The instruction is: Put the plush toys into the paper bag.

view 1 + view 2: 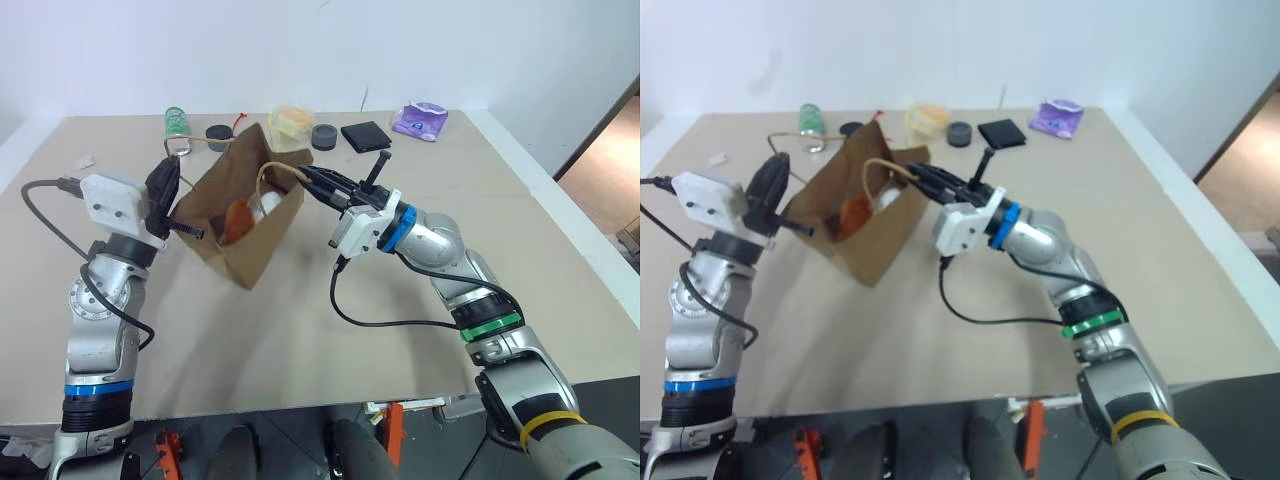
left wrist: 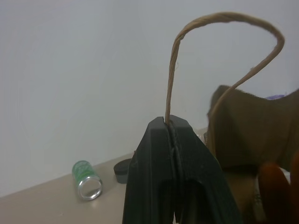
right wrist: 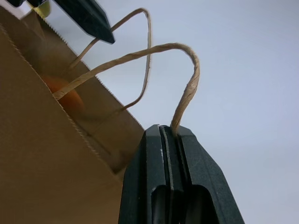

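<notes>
The brown paper bag point(image 1: 255, 240) hangs tilted just above the table with its mouth held open. My left gripper point(image 1: 168, 165) is shut on one twine handle point(image 2: 219, 18), to the bag's left. My right gripper point(image 1: 306, 173) is shut on the other twine handle point(image 3: 140, 56), at the bag's right rim. Inside the bag lie an orange-brown plush toy point(image 1: 238, 220) and, beside it, the white part of a second plush toy point(image 1: 264, 203). The bag's walls hide the rest of both toys.
Along the table's far edge lie a green can point(image 1: 177, 122), a black disc point(image 1: 218, 133), a clear bag of yellowish contents point(image 1: 291, 124), a dark grey round piece point(image 1: 324, 135), a black square point(image 1: 365, 136) and a purple packet point(image 1: 420, 120).
</notes>
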### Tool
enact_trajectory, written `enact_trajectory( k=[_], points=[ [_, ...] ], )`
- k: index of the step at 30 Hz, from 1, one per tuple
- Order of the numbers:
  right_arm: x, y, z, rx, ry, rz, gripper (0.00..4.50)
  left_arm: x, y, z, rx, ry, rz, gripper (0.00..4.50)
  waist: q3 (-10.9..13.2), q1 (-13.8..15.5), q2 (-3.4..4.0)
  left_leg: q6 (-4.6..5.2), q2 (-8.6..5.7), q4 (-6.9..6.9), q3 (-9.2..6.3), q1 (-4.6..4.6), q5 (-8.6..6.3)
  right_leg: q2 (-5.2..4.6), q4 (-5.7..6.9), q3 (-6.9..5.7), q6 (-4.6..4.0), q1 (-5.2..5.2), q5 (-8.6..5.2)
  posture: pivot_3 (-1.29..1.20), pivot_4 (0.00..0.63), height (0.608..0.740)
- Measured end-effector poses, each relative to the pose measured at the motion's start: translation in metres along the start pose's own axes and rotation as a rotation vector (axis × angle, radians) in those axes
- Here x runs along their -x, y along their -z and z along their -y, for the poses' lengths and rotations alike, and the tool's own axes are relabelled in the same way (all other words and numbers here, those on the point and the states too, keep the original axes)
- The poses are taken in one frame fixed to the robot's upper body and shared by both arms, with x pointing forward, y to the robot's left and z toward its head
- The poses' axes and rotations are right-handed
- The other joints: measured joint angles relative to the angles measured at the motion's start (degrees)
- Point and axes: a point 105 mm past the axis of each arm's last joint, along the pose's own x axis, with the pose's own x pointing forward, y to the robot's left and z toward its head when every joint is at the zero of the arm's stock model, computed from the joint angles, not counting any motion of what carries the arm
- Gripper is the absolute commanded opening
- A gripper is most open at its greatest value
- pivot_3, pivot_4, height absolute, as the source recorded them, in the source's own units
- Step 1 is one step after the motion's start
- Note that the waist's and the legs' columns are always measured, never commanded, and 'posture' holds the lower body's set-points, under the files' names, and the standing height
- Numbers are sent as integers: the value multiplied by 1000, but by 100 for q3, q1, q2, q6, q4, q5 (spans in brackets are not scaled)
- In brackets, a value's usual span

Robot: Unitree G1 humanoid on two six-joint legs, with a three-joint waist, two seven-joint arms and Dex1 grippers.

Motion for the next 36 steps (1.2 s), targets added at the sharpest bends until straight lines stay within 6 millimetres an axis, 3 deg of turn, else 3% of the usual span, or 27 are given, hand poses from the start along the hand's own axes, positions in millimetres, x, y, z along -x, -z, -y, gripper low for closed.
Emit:
enact_trajectory(
  k=[1, 2, 7, 9, 10, 17, 23, 26, 30, 33, 36],
  points=[
    [1, 1, -4, -10, -17, -5, 1855, 0, 3, 5, 6, 18, -9, 758, 0, 0, 0, 0, 0, 0, 0, 0, 0, 0, 0, 0, 0, 0, 0, 0, 150, 740],
    [1, 2, -6, -21, -28, -13, 2016, 0, 5, 8, 13, 32, -20, 959, 0, 0, 0, 0, 0, 0, 0, 0, 0, 0, 0, 0, 0, 0, 0, 0, 150, 740],
    [2, 4, -8, -37, -45, -22, 4342, 1, 10, 15, 45, 76, -46, 3258, 0, -1, 0, 0, 0, 0, 0, 1, 0, 1, 0, 0, 0, -1, 1, 0, 150, 740],
    [2, 3, -7, -41, -38, -15, 4500, 2, 11, 17, 65, 86, -52, 4241, 0, -1, 0, 0, 0, 0, 0, 0, 0, 1, 0, 0, 0, -1, 1, 0, 150, 740],
    [2, 2, -6, -44, -34, -11, 4500, 3, 11, 18, 72, 90, -55, 4439, 0, -1, 0, 0, 0, 0, 0, -1, 0, 0, 0, 0, 0, -2, 1, 0, 150, 740],
    [17, 6, 1, -272, 28, -33, 4500, 20, 0, 14, 160, 107, -87, 4439, 0, -1, 0, 0, 1, -3, -1, 2, 0, 0, 1, 0, -1, 2, -2, 0, 150, 740],
    [40, 28, -37, -766, -50, -194, 4500, 46, -6, -2, 347, 69, -160, 4439, 0, -3, 0, 1, 3, -1, -1, 11, 0, 1, 3, -1, -2, 6, -1, 0, 150, 740],
    [40, 23, -54, -987, -118, -213, 3739, 63, 0, -2, 438, 106, -253, 4500, 0, -14, 0, 1, 4, -1, -2, 14, 0, 4, 4, -1, -4, 3, 0, 0, 150, 740],
    [23, 4, -59, -1134, -181, -163, 1742, 81, 11, 13, 462, 209, -357, 4500, 0, -17, 1, 0, 3, -1, -1, 14, 0, 4, 4, -1, -5, 0, 0, 0, 150, 740],
    [-1, -10, -58, -1179, -242, -123, 192, 90, 21, 28, 437, 284, -410, 4500, 1, -16, 1, 0, 4, -1, -2, 10, -1, 4, 4, -2, -8, -6, 1, 0, 150, 740],
    [-18, -21, -59, -1162, -294, -89, 80, 88, 21, 26, 391, 290, -399, 4500, 0, -11, 0, -1, 4, -1, -3, 10, -1, 3, 3, -3, -9, -6, 1, 0, 150, 740]
  ],
)
